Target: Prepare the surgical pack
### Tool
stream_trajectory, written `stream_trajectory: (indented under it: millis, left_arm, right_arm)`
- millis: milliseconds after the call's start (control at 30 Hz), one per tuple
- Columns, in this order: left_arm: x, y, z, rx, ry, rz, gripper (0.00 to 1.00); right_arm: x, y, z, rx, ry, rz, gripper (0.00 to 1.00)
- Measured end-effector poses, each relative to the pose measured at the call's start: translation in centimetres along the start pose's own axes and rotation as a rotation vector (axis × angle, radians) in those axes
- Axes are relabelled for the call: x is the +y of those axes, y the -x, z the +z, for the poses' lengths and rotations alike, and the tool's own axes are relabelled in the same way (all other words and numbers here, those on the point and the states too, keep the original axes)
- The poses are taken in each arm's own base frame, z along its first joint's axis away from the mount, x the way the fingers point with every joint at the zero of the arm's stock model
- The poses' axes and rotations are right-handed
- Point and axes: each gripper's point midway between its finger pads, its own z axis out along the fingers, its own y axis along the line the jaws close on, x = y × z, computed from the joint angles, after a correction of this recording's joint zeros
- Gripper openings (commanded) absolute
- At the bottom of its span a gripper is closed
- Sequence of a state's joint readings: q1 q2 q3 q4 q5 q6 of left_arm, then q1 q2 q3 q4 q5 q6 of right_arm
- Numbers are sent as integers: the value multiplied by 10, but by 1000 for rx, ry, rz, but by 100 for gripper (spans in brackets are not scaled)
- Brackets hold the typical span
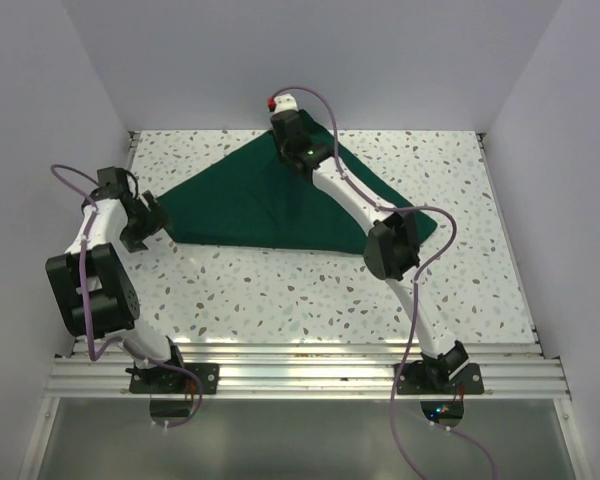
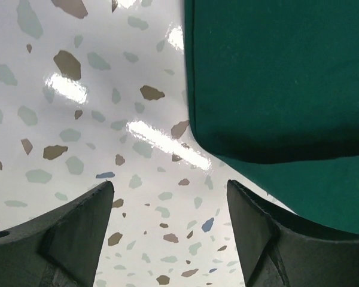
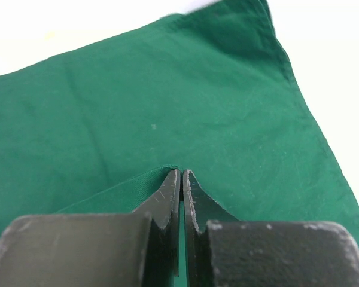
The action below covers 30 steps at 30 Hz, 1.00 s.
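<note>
Top view: the surgical pack (image 1: 250,200) lies as a flat dark green triangle on the far half of the speckled table (image 1: 280,290). Its peak is at 12 o'clock and its long edge faces me.

The right wrist cam shows what the overhead can't. The right gripper (image 3: 182,173) is clamped tight, and a raised fold of the green cloth runs up into its fingertips, so I read that as pinching the pack. It's up near the 12 o'clock peak.

The left gripper (image 2: 170,184) is spread wide with nothing in it, hanging over bare table. It sits just off the pack's 9 o'clock corner, and I can't tell if it's touching. From its own cam the cloth fills 1 to 4 o'clock, and you can see two layers there, a rounded upper corner lying over a lower sheet.
</note>
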State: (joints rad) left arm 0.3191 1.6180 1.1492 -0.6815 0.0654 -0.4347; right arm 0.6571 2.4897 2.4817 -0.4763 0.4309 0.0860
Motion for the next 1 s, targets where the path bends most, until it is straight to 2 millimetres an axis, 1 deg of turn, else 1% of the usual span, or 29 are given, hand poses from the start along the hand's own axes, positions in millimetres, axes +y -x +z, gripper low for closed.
stream_trajectory:
  millis: [67, 233, 333, 367, 467, 633, 867, 1000]
  left_arm:
    - [-1, 4, 3, -2, 3, 0, 81]
    - [-1, 5, 13, 23, 12, -6, 82]
    - [-5, 13, 15, 14, 7, -13, 82]
    - [-6, 16, 15, 8, 5, -16, 82]
    - [-9, 23, 14, -5, -2, -18, 82]
    - [-11, 27, 14, -10, -3, -18, 83]
    - [-13, 35, 22, -5, 1, -19, 93]
    - [-19, 51, 24, -25, -7, -19, 96]
  right_arm:
    - [-11, -6, 9, 15, -7, 21, 0]
    - [-30, -19, 26, 40, -27, 54, 0]
    - [-38, -23, 32, 49, -35, 68, 0]
    - [-39, -25, 34, 52, -31, 73, 2]
    - [-37, -27, 39, 47, -11, 89, 3]
    - [-25, -40, 50, 60, 37, 112, 4]
    - [-13, -63, 65, 90, 66, 144, 6]
    - [-10, -75, 71, 105, 64, 153, 6]
